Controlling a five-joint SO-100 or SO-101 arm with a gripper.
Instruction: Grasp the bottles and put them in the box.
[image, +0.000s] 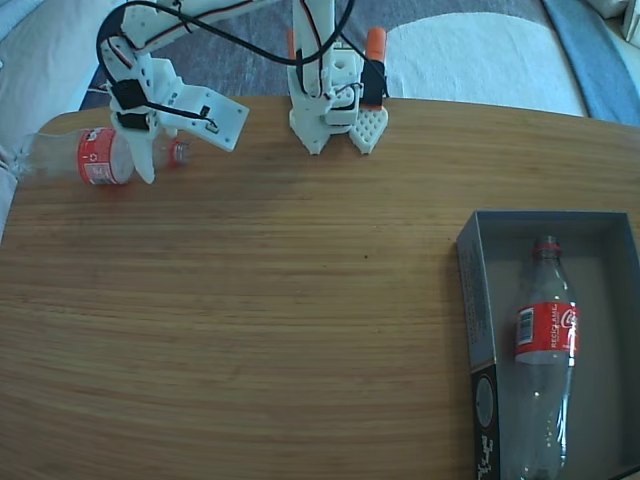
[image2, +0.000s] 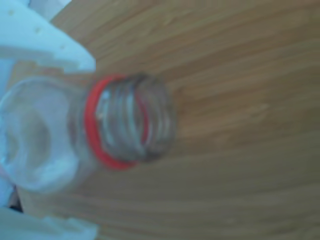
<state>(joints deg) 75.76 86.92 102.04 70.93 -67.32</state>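
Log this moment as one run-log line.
hand: astride bottle on table, closure unclear | bottle lying at far-left table edge, neck toward wrist camera | second bottle in box

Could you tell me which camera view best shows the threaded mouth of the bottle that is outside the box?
The wrist view: the bottle takes up the left half of the frame, its uncapped threaded mouth and red neck ring facing the camera, slightly blurred. The fixed view shows that bottle whole but small, lying at the table's far left edge, its neck largely visible just right of the tool's finger.

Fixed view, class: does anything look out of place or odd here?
One bottle lies at the table's far left edge, its base overhanging, with the claw around its neck. The other bottle lies neatly in the box. Neither has a cap.
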